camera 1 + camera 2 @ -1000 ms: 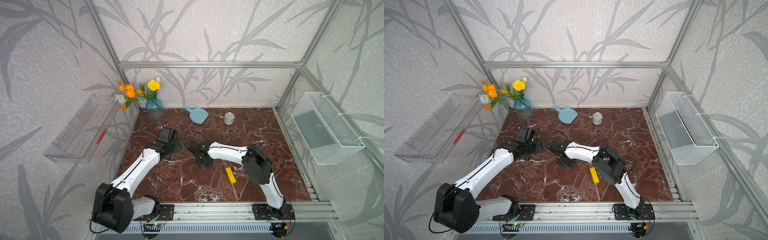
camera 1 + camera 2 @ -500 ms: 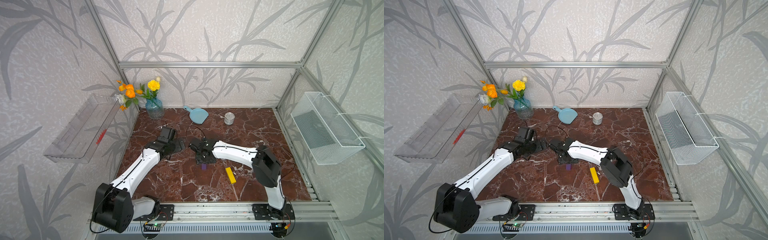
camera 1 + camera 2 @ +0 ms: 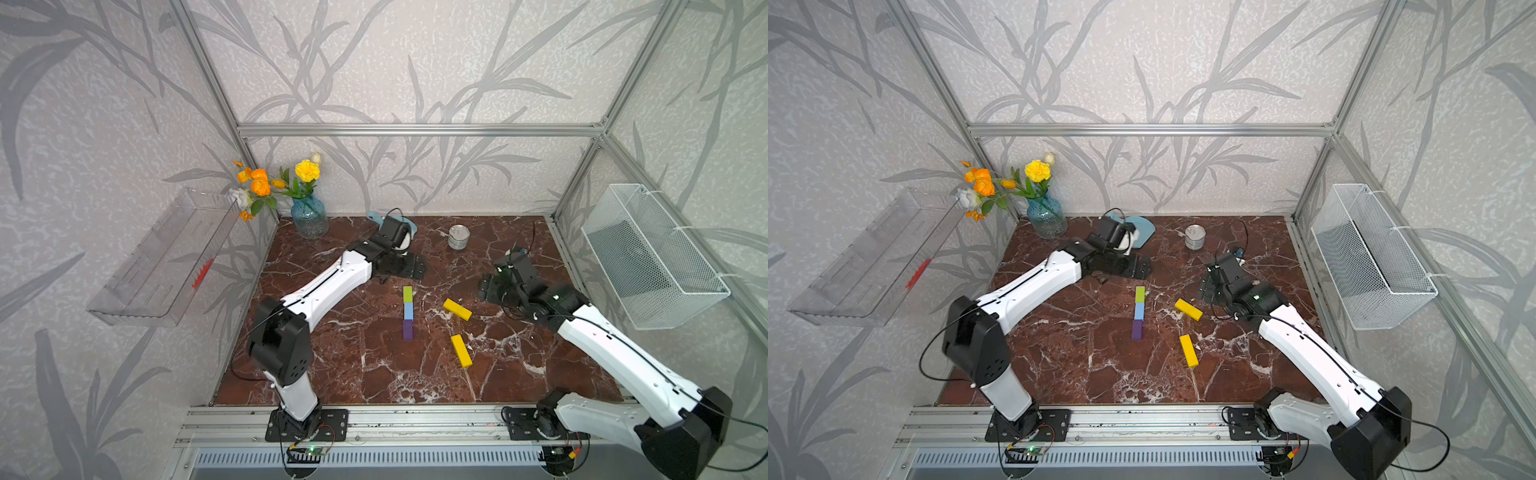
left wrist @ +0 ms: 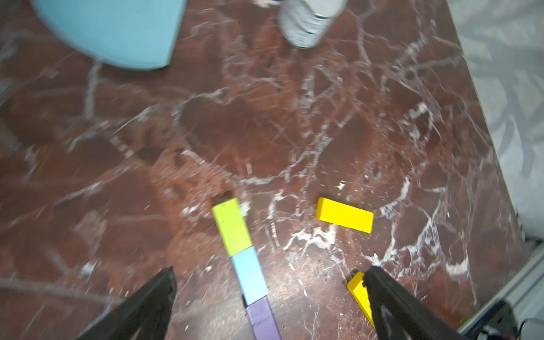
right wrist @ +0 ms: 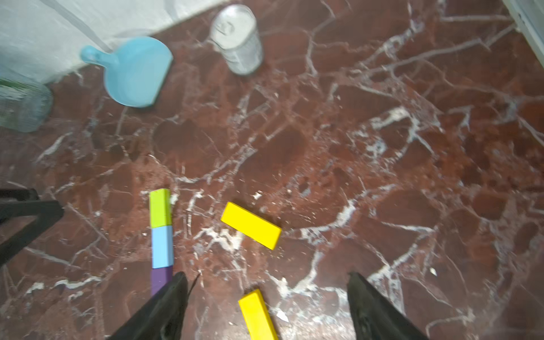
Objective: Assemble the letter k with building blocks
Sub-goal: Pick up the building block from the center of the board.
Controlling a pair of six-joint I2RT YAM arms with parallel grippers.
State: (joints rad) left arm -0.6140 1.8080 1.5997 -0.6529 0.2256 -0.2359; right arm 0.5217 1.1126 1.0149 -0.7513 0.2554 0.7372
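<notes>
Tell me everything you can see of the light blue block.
The light blue block is a small flat rectangle, matte and painted-looking, possibly wood. It lies flat on the marble table, in the middle of a straight three-block row: one short end meets the green block, the other the purple block. The nearest yellow bar lies apart from it.

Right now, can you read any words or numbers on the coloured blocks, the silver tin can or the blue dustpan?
None can be read.
The lime green block, light blue block, purple block and two yellow bars are plain.
The silver tin can and light blue dustpan show no lettering; the can's lid is blurred.
</notes>
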